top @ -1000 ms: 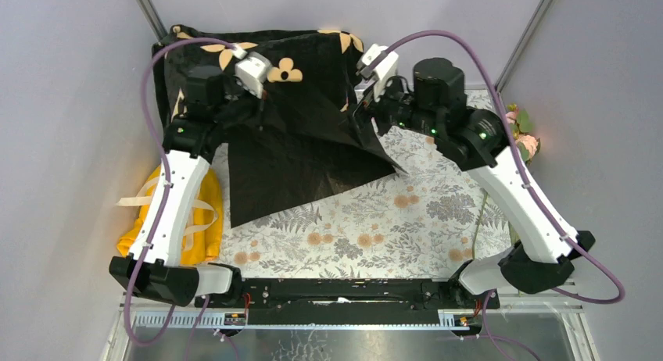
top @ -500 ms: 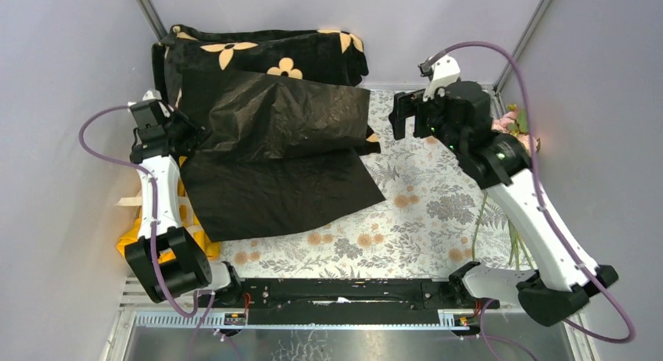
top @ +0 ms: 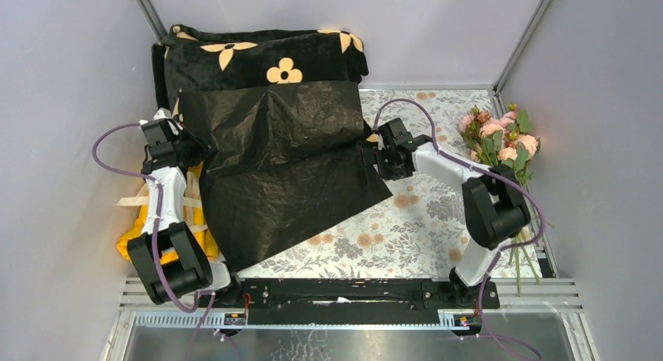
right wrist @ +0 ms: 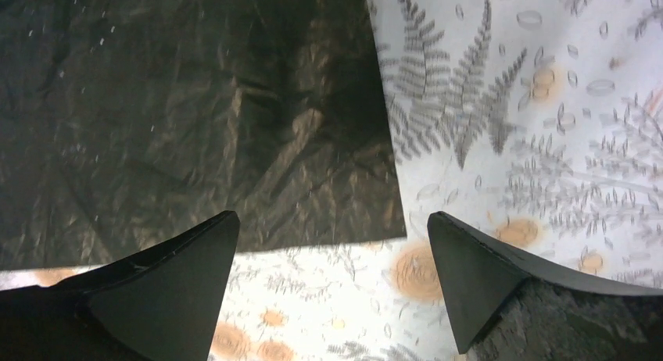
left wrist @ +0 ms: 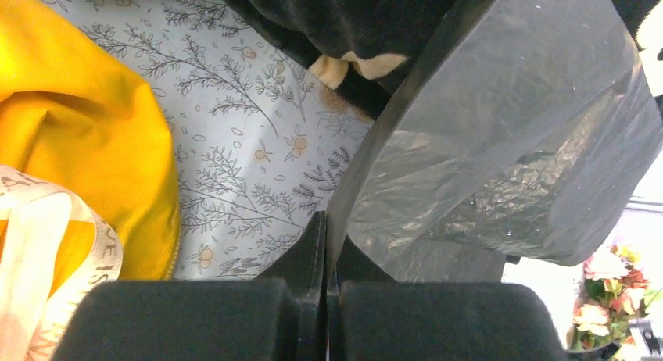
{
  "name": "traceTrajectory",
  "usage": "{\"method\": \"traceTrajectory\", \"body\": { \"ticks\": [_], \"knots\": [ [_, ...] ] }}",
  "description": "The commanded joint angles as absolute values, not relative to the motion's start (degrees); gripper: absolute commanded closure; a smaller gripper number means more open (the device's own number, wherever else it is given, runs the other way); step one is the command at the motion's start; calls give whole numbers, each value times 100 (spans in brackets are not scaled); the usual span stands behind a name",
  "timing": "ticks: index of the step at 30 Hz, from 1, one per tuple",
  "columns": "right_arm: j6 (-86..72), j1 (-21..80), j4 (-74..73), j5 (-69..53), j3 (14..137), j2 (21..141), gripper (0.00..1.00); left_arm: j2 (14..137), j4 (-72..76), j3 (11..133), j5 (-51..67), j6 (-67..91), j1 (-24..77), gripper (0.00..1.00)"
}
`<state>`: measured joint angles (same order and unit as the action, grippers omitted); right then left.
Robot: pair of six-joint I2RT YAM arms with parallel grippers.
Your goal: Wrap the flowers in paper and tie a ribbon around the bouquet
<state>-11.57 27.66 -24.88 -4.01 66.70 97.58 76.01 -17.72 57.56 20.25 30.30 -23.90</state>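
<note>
The black paper [top: 289, 166] lies spread over the floral tablecloth, its far part draped up against the blanket. My left gripper [top: 195, 152] is shut on the paper's left edge; in the left wrist view the sheet [left wrist: 500, 142] runs straight out of the closed left gripper [left wrist: 328, 232]. My right gripper [top: 367, 162] hovers open at the paper's right edge. In the right wrist view its spread gripper [right wrist: 332, 219] frames the near right corner of the paper [right wrist: 195, 103], touching nothing. The pink flowers [top: 500, 138] lie at the far right. The cream ribbon [top: 133, 198] peeks out at the left.
A black blanket with tan flower marks [top: 266, 52] is bunched along the back wall. A yellow cloth [top: 199, 220] lies at the left under the ribbon, also in the left wrist view [left wrist: 78, 142]. Grey walls close in on both sides.
The right arm has swung down from the back right to the paper's right edge, still open. The paper has spread flatter and wider. The left gripper keeps its hold at the left.
</note>
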Motion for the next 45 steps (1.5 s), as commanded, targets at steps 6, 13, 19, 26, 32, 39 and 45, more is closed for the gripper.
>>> {"method": "traceTrajectory", "body": {
  "ticks": [6,13,19,26,32,39,45],
  "knots": [
    [-730,2671,-1913,-771,7860,11176,0,7201,-873,5353,1873,2521,-2438,100],
    [-580,2654,-2234,-907,9093,12297,0,7123,-817,5130,1737,2443,-2435,100],
    [-680,2654,-2141,-1980,9247,12683,8,7238,-759,5101,1865,2435,-2443,100],
    [-827,2653,-1746,-2815,8652,12205,50,7254,-644,5076,1933,2417,-2436,100],
    [-1235,2637,-1630,-2248,7975,11382,100,7264,-566,4972,2222,2398,-2436,100],
    [-1716,2637,-1748,-1272,6070,9504,100,7475,-378,5376,2404,2250,-1799,100],
    [-2061,2637,-2181,-997,4989,7932,92,8144,-282,5974,2107,2303,-554,100]
  ]
}}
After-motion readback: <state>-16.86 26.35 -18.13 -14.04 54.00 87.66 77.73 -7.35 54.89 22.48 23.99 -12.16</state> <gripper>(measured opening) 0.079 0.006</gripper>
